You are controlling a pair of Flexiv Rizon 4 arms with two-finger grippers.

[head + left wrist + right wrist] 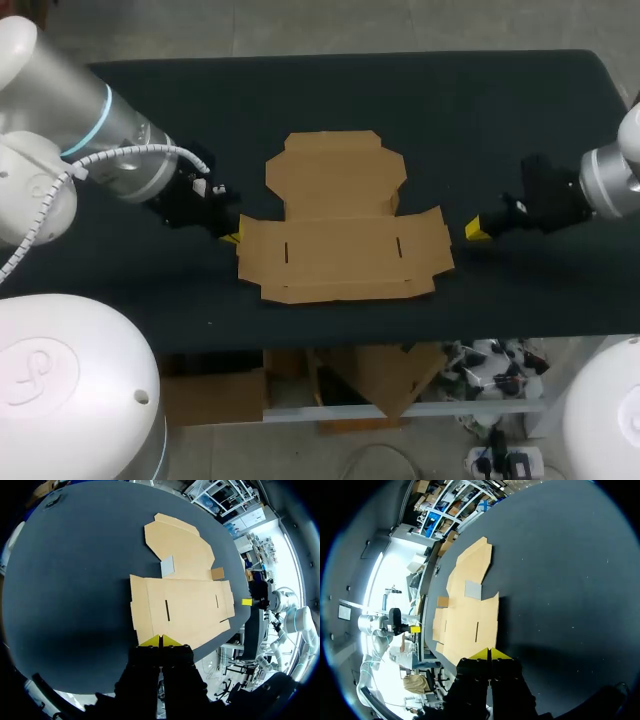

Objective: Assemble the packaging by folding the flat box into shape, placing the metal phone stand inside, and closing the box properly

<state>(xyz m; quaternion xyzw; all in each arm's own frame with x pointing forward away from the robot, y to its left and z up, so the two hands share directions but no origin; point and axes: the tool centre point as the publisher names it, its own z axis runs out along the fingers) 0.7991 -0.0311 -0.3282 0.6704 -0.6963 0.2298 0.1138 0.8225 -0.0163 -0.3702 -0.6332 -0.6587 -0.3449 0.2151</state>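
The flat brown cardboard box lies unfolded in the middle of the black table, with two slots in its near panel. It shows ahead of the fingers in both wrist views. A small side flap with a grey outer face stands up on each side where the two panels meet. I cannot make out the metal stand. My left gripper is shut and empty at the box's left edge. My right gripper is shut and empty just off the right edge.
The black table has bare cloth behind and to both sides of the box. Its front edge runs a short way in front of the box. A small side flap stands out at the box's right notch.
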